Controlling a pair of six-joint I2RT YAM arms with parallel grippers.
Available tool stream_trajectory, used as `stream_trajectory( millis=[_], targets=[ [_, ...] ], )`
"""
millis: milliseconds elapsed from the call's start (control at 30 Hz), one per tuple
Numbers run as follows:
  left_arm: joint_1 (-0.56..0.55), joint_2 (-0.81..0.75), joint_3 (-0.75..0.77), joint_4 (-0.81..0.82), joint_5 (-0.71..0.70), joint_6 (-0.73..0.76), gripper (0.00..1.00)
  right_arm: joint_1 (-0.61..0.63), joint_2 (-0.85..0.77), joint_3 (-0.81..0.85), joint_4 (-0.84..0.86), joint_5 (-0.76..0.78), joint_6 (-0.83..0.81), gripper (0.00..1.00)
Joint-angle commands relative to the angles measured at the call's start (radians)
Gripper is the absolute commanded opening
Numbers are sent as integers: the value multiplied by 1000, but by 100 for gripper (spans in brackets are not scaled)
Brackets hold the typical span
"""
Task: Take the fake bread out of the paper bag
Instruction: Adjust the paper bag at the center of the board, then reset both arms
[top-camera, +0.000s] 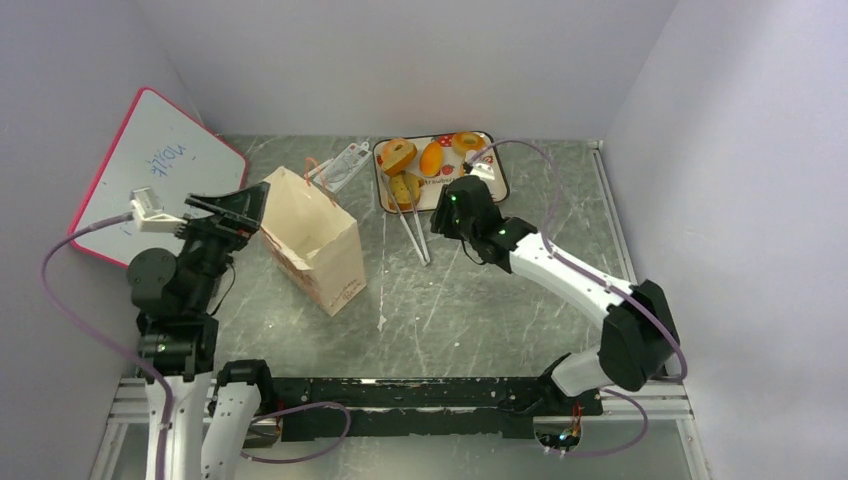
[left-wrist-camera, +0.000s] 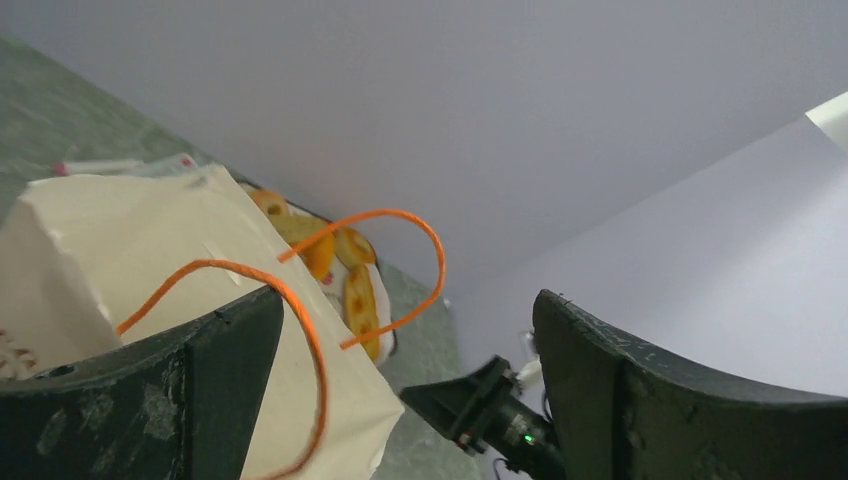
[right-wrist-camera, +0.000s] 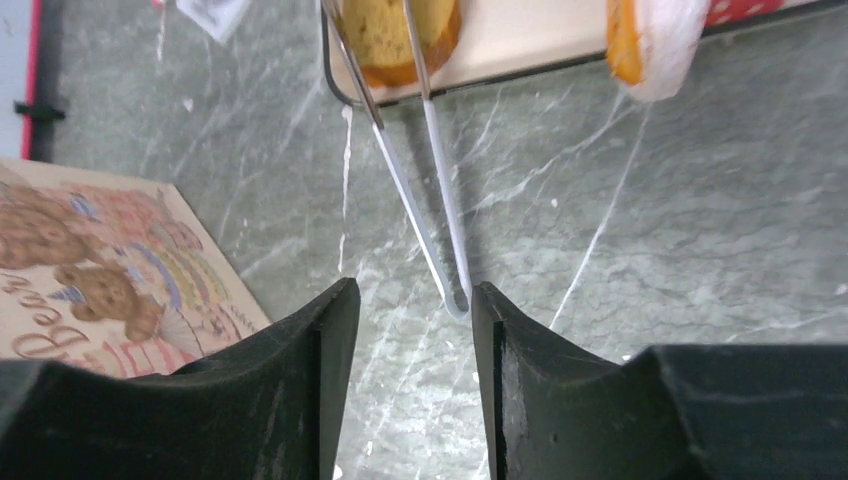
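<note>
The left claw (left-wrist-camera: 405, 300) is spread wide at the rim of the paper bag (top-camera: 318, 250), one finger beside its wall and the orange handles (left-wrist-camera: 440, 265) looping between; it seems placed to steady the upright bag, though nothing is pinched; the right claw (right-wrist-camera: 415, 290), jaws narrowly apart and empty, hangs over the table (top-camera: 480, 300) at the tip of the metal tongs (right-wrist-camera: 457, 296); the fake bread (top-camera: 432, 158) lies on the tray (top-camera: 497, 178) beyond, and the bag's mouth shows nothing inside, so the task looks unfinished.
</note>
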Motion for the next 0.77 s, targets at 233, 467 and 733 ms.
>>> stream_trajectory(
  millis=[233, 467, 733],
  targets=[
    [9, 131, 248, -372, -462, 356, 95, -76, -17, 114, -147, 506, -51, 80],
    [9, 174, 185, -302, -629, 443, 93, -80, -36, 127, -288, 645, 50, 88],
    [9, 187, 144, -238, -643, 457, 94, -89, -93, 109, -303, 667, 29, 90]
  ],
)
